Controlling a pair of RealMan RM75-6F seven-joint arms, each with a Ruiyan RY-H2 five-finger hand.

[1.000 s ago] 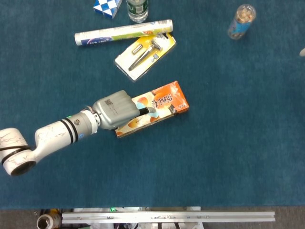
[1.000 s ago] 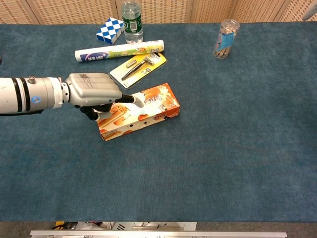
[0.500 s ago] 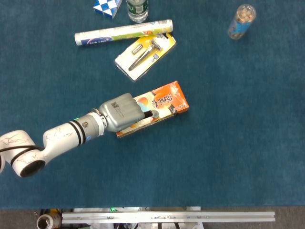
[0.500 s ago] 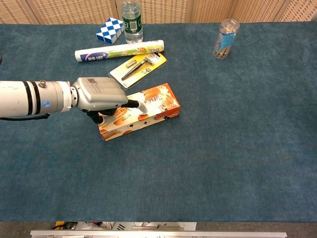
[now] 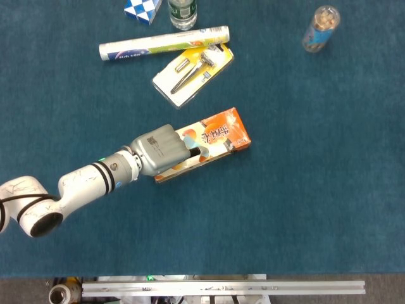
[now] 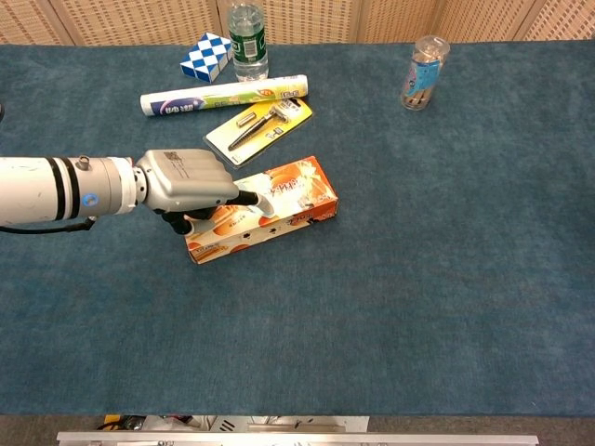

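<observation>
Now my left hand [image 6: 191,181] lies on orange carton [image 6: 296,190], fingers over top, grasp unclear. Light, stiff cardboard, likely crushable; I'd pinch long sides mid-length.

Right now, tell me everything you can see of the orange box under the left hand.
The orange box is a long, flat carton, seemingly cardboard, printed orange and white with food pictures and lettering. It lies flat and closed on the blue tablecloth, set diagonally, just below the yellow razor pack. The left hand covers its left end, fingers resting on its top face; whether it is gripped is unclear.
</observation>
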